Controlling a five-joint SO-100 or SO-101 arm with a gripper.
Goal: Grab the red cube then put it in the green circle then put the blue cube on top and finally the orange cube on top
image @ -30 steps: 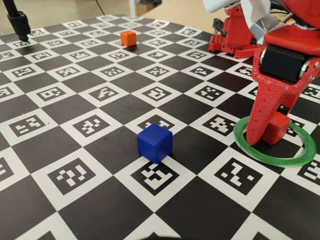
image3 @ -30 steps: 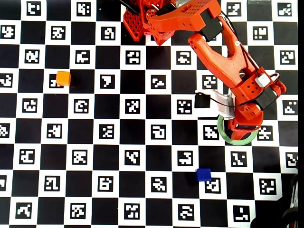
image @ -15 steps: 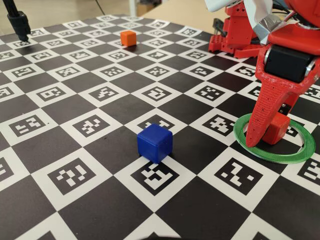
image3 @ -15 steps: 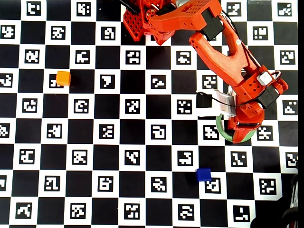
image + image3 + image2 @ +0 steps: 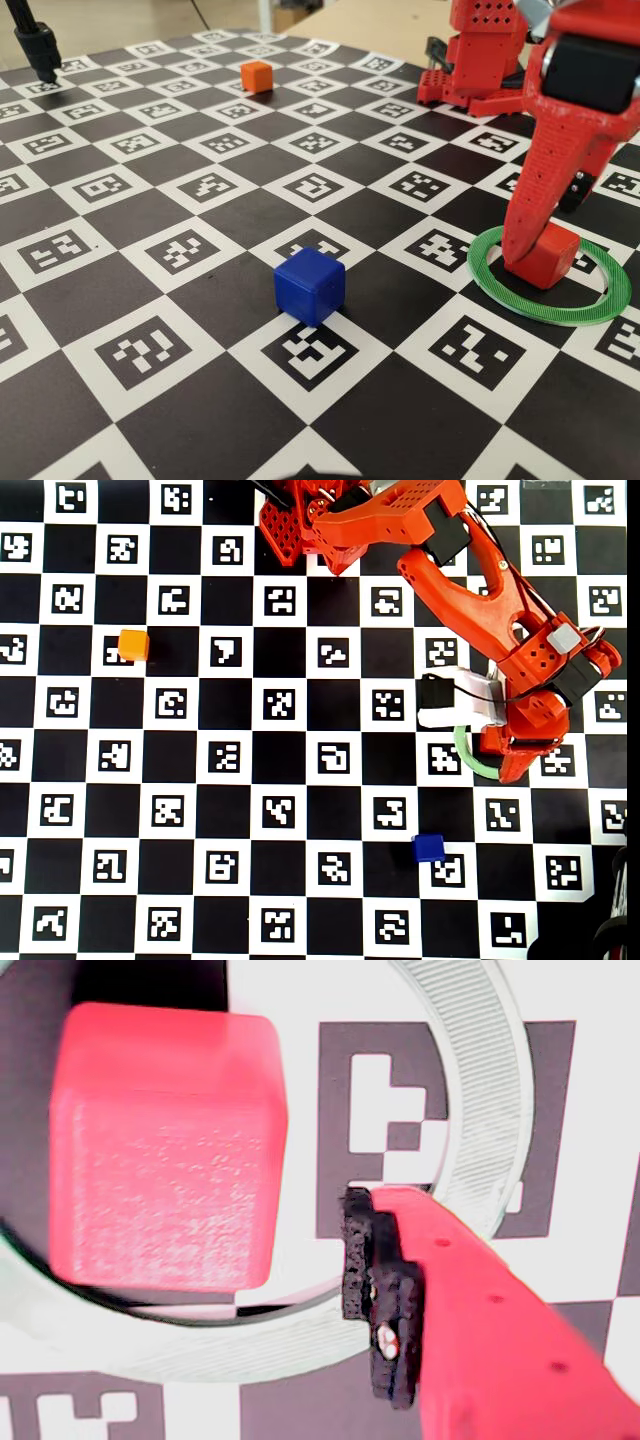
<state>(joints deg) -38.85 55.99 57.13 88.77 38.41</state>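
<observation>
The red cube [image 5: 546, 255] sits on the board inside the green circle [image 5: 500, 287], toward its back-left part in the fixed view. The gripper [image 5: 528, 262] stands over it with jaws spread and nothing held; in the wrist view a clear gap separates one finger [image 5: 385, 1300] from the cube. The blue cube [image 5: 310, 286] lies well left of the ring, the orange cube [image 5: 257, 76] far back
</observation>
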